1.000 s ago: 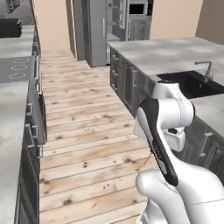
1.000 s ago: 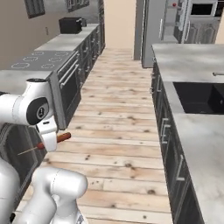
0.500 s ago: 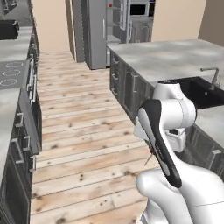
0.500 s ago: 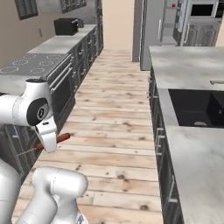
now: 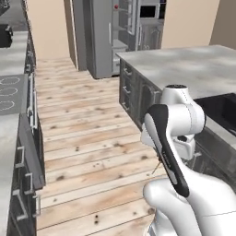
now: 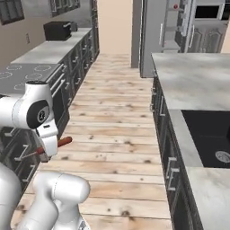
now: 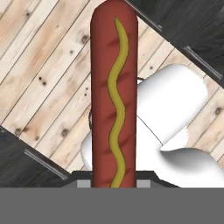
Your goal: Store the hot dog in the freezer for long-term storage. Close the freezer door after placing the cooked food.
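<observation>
- Wooden floor (image 6: 121,134) runs between dark cabinets toward the grey freezer (image 5: 103,37) at the far end
- Hand (image 6: 48,152) is clamped on the hot dog (image 7: 113,94), held low over the floor, mustard stripe facing the camera

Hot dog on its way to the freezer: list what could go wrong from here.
1. The pincer is shut on the hot dog near its middle, so both ends stick out; it may swing or slip loose during the drive.
2. The aisle is narrow, between the island counter and the stove-side cabinets; a protruding end could clip a handle.
3. The freezer is far off, so a drop would land on the wooden floor.
</observation>
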